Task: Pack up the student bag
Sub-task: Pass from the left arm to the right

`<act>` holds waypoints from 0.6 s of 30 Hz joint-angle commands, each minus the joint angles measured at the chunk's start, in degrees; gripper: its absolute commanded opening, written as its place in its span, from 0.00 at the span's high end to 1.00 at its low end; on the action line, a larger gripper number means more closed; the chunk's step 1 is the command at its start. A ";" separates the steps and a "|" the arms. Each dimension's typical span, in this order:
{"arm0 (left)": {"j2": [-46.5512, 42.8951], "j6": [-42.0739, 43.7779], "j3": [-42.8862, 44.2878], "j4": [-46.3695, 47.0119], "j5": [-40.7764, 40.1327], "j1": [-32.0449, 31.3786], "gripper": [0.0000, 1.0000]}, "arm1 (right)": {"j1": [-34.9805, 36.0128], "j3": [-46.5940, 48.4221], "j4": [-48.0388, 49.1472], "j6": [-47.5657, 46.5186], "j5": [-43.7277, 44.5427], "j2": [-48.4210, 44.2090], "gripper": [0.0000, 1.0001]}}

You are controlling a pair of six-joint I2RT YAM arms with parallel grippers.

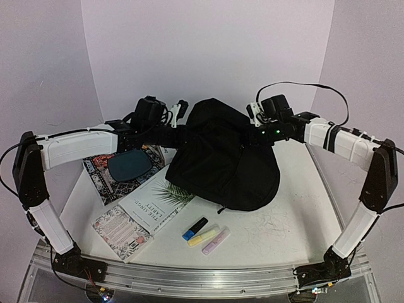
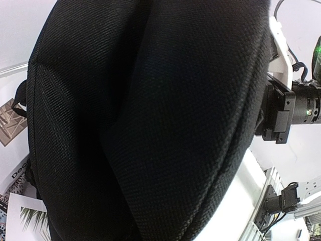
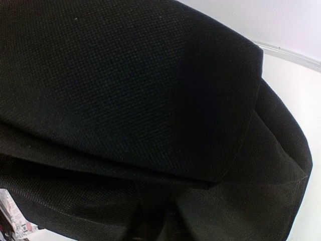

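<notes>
The student bag (image 1: 227,158), a large black fabric backpack, sits mid-table with its top bunched up into a peak. My left gripper (image 1: 178,131) reaches into its upper left side. Black weave (image 2: 150,120) fills the left wrist view and hides the fingers; the gripper is shut with bag fabric in it. My right gripper (image 1: 251,136) presses into the bag's upper right side. The right wrist view shows mostly folds of the bag (image 3: 125,100), so its jaws are hidden. The right arm's wrist (image 2: 281,113) shows just beyond the bag in the left wrist view.
A patterned mat with a dark teal plate (image 1: 129,165) lies left of the bag. A white book (image 1: 154,202) and a patterned booklet (image 1: 123,230) lie in front of it. Blue (image 1: 194,228), yellow (image 1: 203,237) and purple (image 1: 216,241) highlighters lie near the front edge.
</notes>
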 commanded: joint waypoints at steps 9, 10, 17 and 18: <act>0.51 0.41 3.69 2.93 -12.88 0.13 1.00 | -0.86 -3.69 8.30 4.06 -12.83 -4.82 1.00; 1.85 0.19 4.71 1.62 -15.81 0.17 1.00 | -0.83 -4.22 9.53 4.49 -14.21 -5.52 1.00; 7.86 -3.48 10.97 -4.90 -24.77 2.80 0.99 | -1.06 -6.35 13.02 5.12 -18.96 -8.63 1.00; 8.22 -3.52 11.52 -5.21 -24.32 2.88 0.96 | -1.07 -6.83 13.54 5.49 -19.21 -8.86 1.00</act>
